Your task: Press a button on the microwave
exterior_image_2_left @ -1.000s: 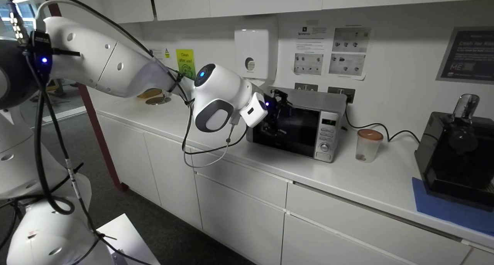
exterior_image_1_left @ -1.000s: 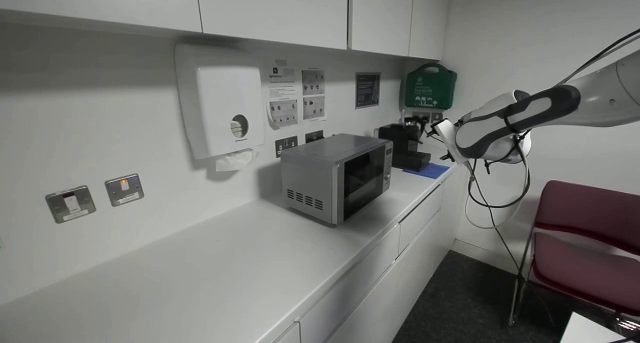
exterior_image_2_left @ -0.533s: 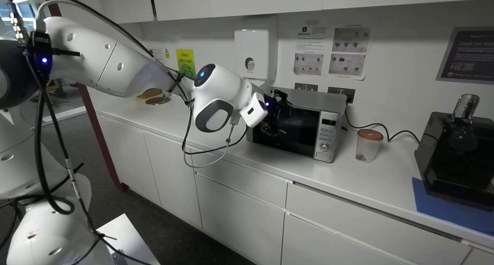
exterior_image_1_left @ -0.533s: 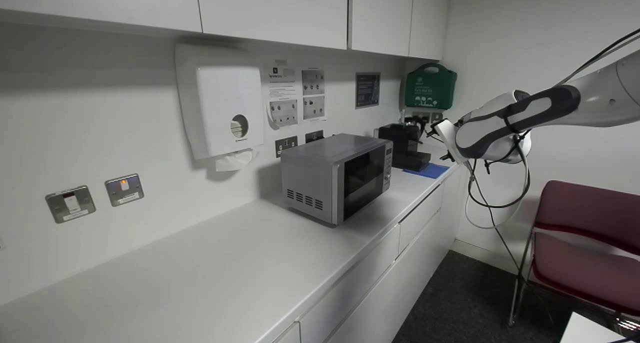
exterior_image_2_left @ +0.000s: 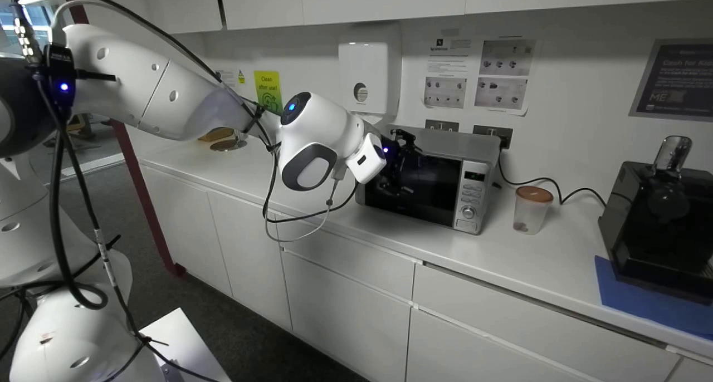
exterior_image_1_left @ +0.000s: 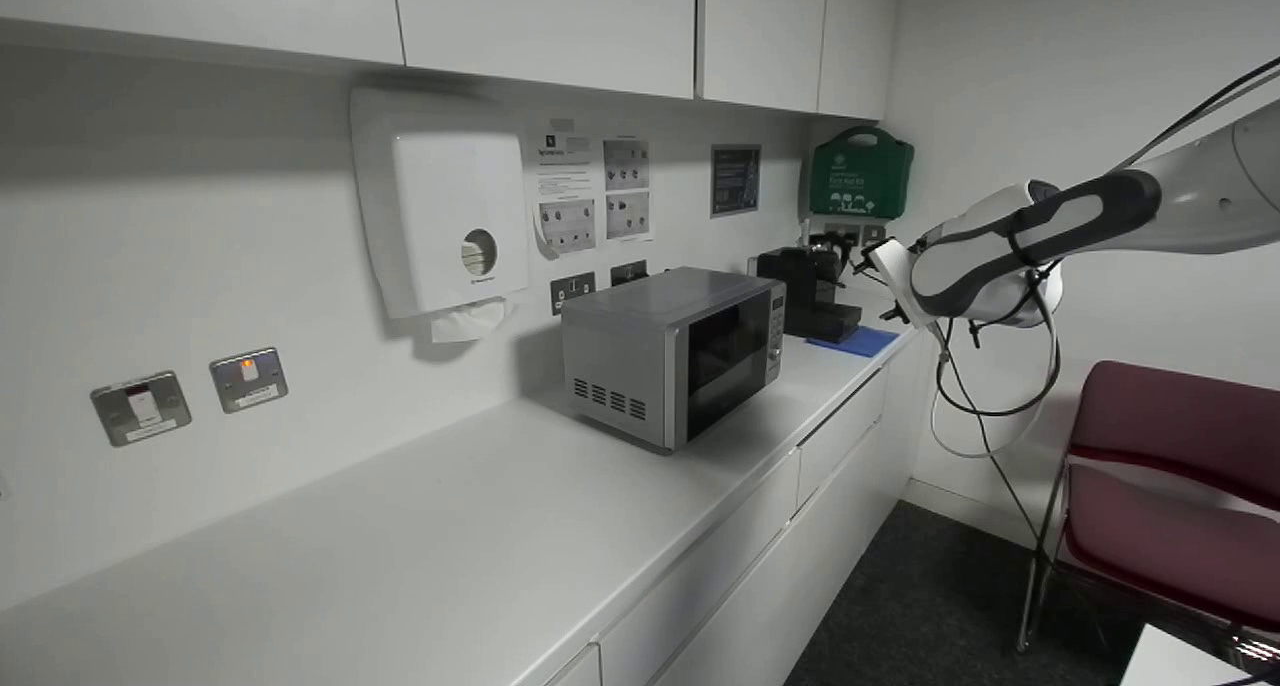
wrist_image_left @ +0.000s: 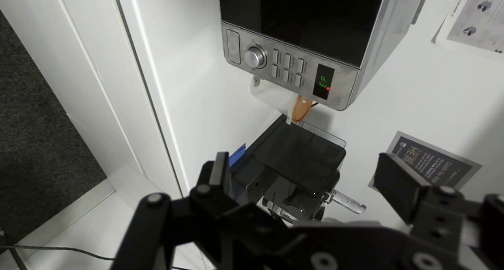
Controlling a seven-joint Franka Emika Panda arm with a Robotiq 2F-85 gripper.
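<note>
Microwave (exterior_image_1_left: 670, 356), grey and box-shaped, upright on a white worktop (exterior_image_1_left: 400, 536) near the wall. Closed door with a dark glass window (exterior_image_1_left: 730, 356); alongside, a narrow control strip (exterior_image_2_left: 472, 198). Close detail of the strip in the wrist view: lit display (wrist_image_left: 321, 75) with green characters and a red spot, six small buttons (wrist_image_left: 287, 61) in two rows of three, round silver knob (wrist_image_left: 254, 57), larger rectangular button (wrist_image_left: 233, 46) at the end.

Black gripper (wrist_image_left: 308, 175) raised before the door, with jaws wide apart and fingers (wrist_image_left: 220, 169) clear of the microwave. White arm (exterior_image_2_left: 184, 106) reaching across from its base, with cables looped beneath the wrist.

Just beside the microwave on the worktop, a translucent container (exterior_image_2_left: 530, 218) with an orange lid (exterior_image_2_left: 534, 194). Farther along, a black coffee machine (exterior_image_2_left: 663, 226) partly over a blue sheet (exterior_image_2_left: 613, 290); same machine visible between the spread fingers in the wrist view.

On the wall behind: white towel dispenser (exterior_image_1_left: 460, 216), printed notices (exterior_image_1_left: 567, 196), dark poster (exterior_image_1_left: 735, 179) and two metal switch plates (exterior_image_1_left: 248, 381), one lit orange. Past the coffee machine, a green first-aid case (exterior_image_1_left: 862, 171). Above, white cupboards (exterior_image_1_left: 550, 26); across the dark carpet (exterior_image_1_left: 930, 586), a red chair (exterior_image_1_left: 1180, 416).
</note>
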